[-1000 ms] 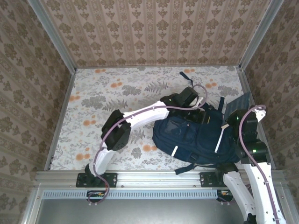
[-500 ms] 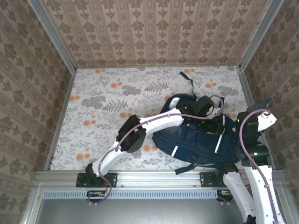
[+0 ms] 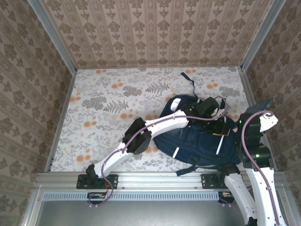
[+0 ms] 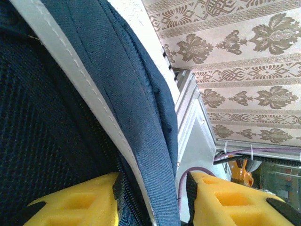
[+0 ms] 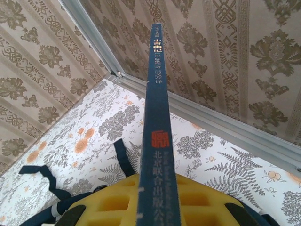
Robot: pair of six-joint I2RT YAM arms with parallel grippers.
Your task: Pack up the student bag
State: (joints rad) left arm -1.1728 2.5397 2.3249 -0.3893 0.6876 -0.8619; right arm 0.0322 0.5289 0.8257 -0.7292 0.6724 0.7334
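Bag (image 3: 193, 141) lies flat on the counter (image 3: 108, 103), at its right near corner and just in front of the right arm's base, with a dark strap (image 3: 189, 80) trailing away toward the far wall. It looks soft and limp: the cloth will likely sag, fold and slide on the printed cover rather than hold a shape, so the mouth probably needs holding open while anything goes in. The firmest places to take it seem to be the stitched rim beside the white stripe (image 4: 70, 70) or the strap. The left end effector (image 4: 150, 197) is at that rim, part open and astride the edge, one yellow pad (image 4: 80, 197) against the mesh and the other just clear of the cloth. The right end effector (image 5: 157, 197) is closed on a thin navy book (image 5: 157, 117), held on edge above the counter's right side, near the bag. The counter wears a floral cloth, bounded by metal rails and walls (image 3: 155, 33) papered in a brown damask pattern.
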